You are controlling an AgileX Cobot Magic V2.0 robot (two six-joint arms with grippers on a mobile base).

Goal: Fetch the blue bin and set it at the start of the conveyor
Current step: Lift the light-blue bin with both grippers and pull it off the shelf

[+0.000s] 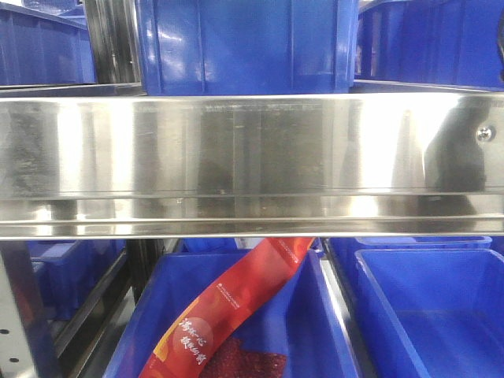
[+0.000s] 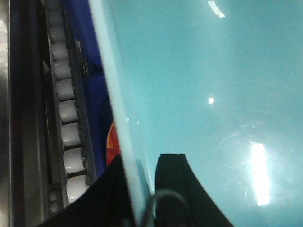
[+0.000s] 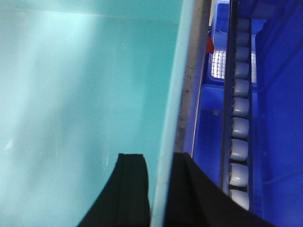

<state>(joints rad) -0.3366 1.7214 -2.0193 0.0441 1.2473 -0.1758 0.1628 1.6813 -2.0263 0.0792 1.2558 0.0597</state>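
Left gripper (image 2: 142, 163) and right gripper (image 3: 158, 158) each clamped over blue bin (image 2: 199, 94) rim. Roller track (image 2: 68, 113) just beside it. Shelf rail (image 1: 252, 157), blue bins (image 1: 244, 43) ahead, red packet (image 1: 228, 315) below rail.

The blue bin (image 2: 199, 94) is showing plain pale turquoise, streaked with white glare; the left gripper (image 2: 144, 165) and right gripper (image 3: 157, 163) are showing matte black; the shelf bins (image 1: 244, 43) are glowing royal blue; the shelf rail (image 1: 252, 157) is gleaming mirror silver; the packet (image 1: 236, 315) is showing red with pale lettering; the rollers (image 2: 68, 111) are looking greyish white.
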